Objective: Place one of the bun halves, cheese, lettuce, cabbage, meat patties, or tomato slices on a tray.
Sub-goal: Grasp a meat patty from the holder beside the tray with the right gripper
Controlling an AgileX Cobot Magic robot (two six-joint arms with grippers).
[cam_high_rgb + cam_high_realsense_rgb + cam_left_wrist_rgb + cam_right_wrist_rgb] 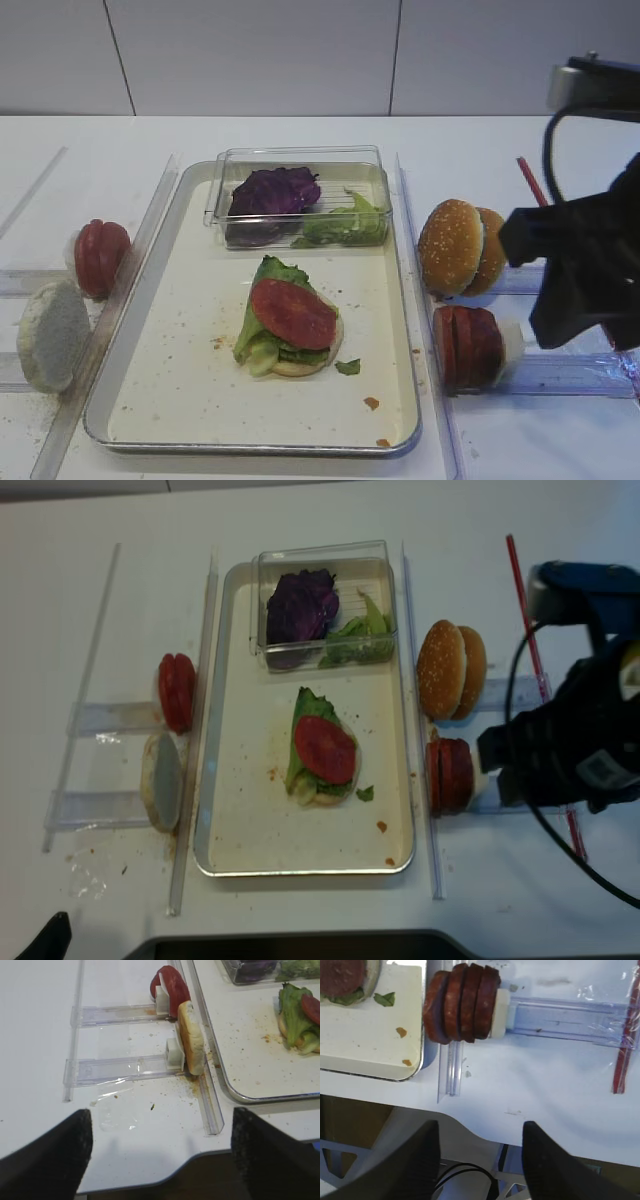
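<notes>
On the white table, the tray lay in the middle, its cream floor speckled with crumbs. Near its centre sat a bun half with lettuce on it and a tomato slice on top. A clear plastic box stood at the far end of the tray, with the cabbage in its left part and more lettuce to the right of it.

Just right of the tray, the meat patties stood on edge in a row against a white block in a clear rack, and the bun halves stood on edge in the rack behind them. Left of the tray, a few tomato slices stood on edge in another rack, and a pale bun half stood nearer the camera.

The right gripper hung over the table, just to the right of the patties, its two dark fingers spread wide with nothing between them. The left gripper hovered over the near left edge of the table, likewise spread and empty. A red strip lay on the table at the far right.
</notes>
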